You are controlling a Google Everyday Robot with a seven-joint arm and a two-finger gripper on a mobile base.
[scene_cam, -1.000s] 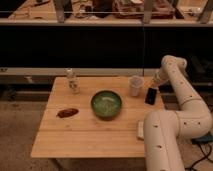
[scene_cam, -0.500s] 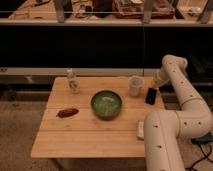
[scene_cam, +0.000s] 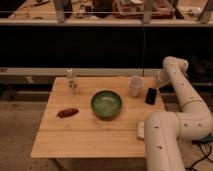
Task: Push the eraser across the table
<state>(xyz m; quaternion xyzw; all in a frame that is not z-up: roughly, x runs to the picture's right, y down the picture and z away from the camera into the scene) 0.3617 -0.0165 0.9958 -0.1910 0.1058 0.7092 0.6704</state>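
**Q:** What does the camera view show?

**A:** A square table (scene_cam: pixel 90 137) of pale wooden planks on thin legs, seen from the front and a little above, in a dim room. A white robot arm (scene_cam: pixel 192 102) rises from the lower right corner of the picture. It bends at an elbow beyond the table's right edge and reaches down toward the far right part of the top.

**Q:** Where is the pincer, and how does it stand?

**A:** The pincer (scene_cam: pixel 156 83) hangs low over the far right part of the table, with its fingers pressed together.

**Q:** And the eraser?

**A:** The eraser (scene_cam: pixel 150 96), a small flat black slab, lies on the table just in front of the pincer, on the side nearer the camera. It is close to the table's right edge. I cannot tell whether the pincer's tip touches its far end.

**Q:** What else is on the table?

**A:** A pale paper cup (scene_cam: pixel 135 86) stands upright just to the picture's left of the pincer, beside the eraser but apart from it. Farther left and nearer the camera, about mid-table, sits a round green bowl (scene_cam: pixel 106 104). A small pale bottle (scene_cam: pixel 73 81) stands well to the left of the pincer, near the far edge. A reddish-brown lump (scene_cam: pixel 67 113) lies well away, toward the left side. A whitish rounded block (scene_cam: pixel 141 131) lies nearer the camera than the pincer, by the right edge, partly hidden by the arm.
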